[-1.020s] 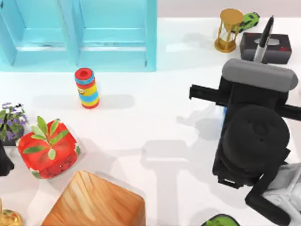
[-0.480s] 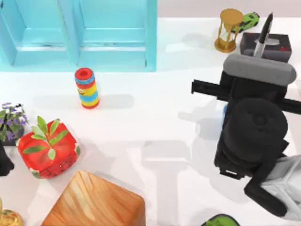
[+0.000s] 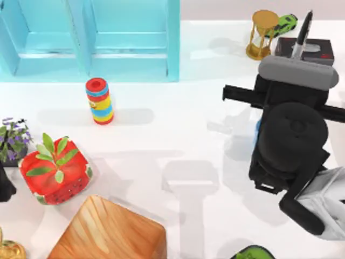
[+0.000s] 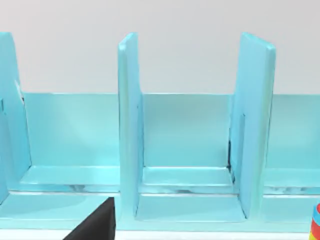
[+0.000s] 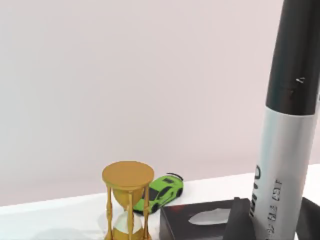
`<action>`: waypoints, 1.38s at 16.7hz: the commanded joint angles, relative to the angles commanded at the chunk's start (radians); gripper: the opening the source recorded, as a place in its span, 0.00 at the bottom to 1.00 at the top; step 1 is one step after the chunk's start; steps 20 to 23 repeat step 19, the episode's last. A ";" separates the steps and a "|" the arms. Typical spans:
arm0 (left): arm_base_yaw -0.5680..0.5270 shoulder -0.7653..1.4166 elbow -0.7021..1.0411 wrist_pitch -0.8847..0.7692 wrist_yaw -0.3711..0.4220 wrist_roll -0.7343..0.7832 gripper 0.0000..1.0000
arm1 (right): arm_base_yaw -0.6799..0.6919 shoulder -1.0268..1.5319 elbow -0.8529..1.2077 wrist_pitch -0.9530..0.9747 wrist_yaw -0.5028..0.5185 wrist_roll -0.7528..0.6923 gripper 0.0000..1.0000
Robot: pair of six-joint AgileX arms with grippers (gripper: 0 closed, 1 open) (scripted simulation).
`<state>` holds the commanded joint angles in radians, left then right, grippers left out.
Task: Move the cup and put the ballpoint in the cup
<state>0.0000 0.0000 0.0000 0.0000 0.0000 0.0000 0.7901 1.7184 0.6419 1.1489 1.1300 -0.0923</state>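
While upright, the ballpoint (image 3: 302,36) sits clamped in right tool (image 3: 294,65).

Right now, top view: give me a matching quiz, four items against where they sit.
Items:
1 hourglass
2 striped cylinder
3 wooden block
4 pen

Places:
A bottom, left of centre
B in front of the blue shelf
C upright, over the black box
D top right, beside the green toy car

Pairs: 1-D, 2-B, 3-A, 4-C
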 joint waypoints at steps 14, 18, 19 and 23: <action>0.000 0.000 0.000 0.000 0.000 0.000 1.00 | 0.000 0.000 0.000 0.000 0.000 0.000 1.00; 0.000 0.000 0.000 0.000 0.000 0.000 1.00 | 0.000 0.000 0.000 0.000 0.000 0.000 1.00; 0.000 0.000 0.000 0.000 0.000 0.000 1.00 | 0.000 0.000 0.000 0.000 0.000 0.000 1.00; 0.000 0.000 0.000 0.000 0.000 0.000 1.00 | 0.000 0.000 0.000 0.000 0.000 0.000 1.00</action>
